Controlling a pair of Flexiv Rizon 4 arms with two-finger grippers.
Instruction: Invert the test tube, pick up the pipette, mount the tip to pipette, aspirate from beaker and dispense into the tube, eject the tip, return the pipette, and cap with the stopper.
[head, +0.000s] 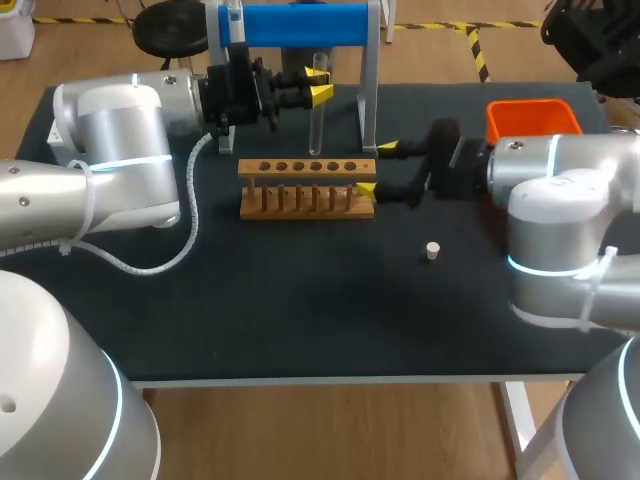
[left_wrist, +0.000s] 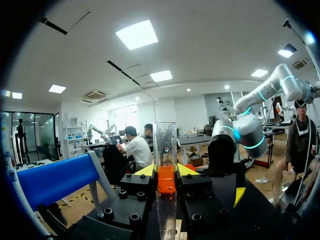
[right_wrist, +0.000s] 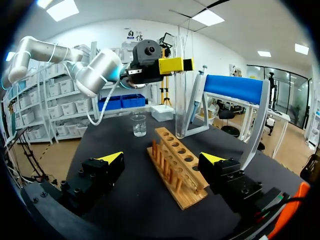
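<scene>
The tube (head: 317, 110) stands upright in the left gripper (head: 319, 86), whose yellow tips clamp it from two sides near its upper end. In the left wrist view the glass rises straight between the two fingers and looks clear. Its lower end hangs behind the rack (head: 307, 185), well clear of the table (head: 300, 320). The left arm comes in level from the left edge, its wrist just in front of the stand (head: 300, 25) with the blue bar.

The right gripper (head: 376, 168) is at the rack's right end with its fingers spread wide. In the right wrist view the rack's end lies between them and ahead, with nothing gripped. One tip is just beside the rack's end; contact cannot be told.

The pipette (right_wrist: 199, 85) hangs on the stand beyond the rack. The beaker (right_wrist: 139, 125) sits on the table to the left of the rack. The stopper (head: 432, 251) lies alone on the table, in front of the right gripper. An orange bin (head: 532, 118) sits behind the right arm.
</scene>
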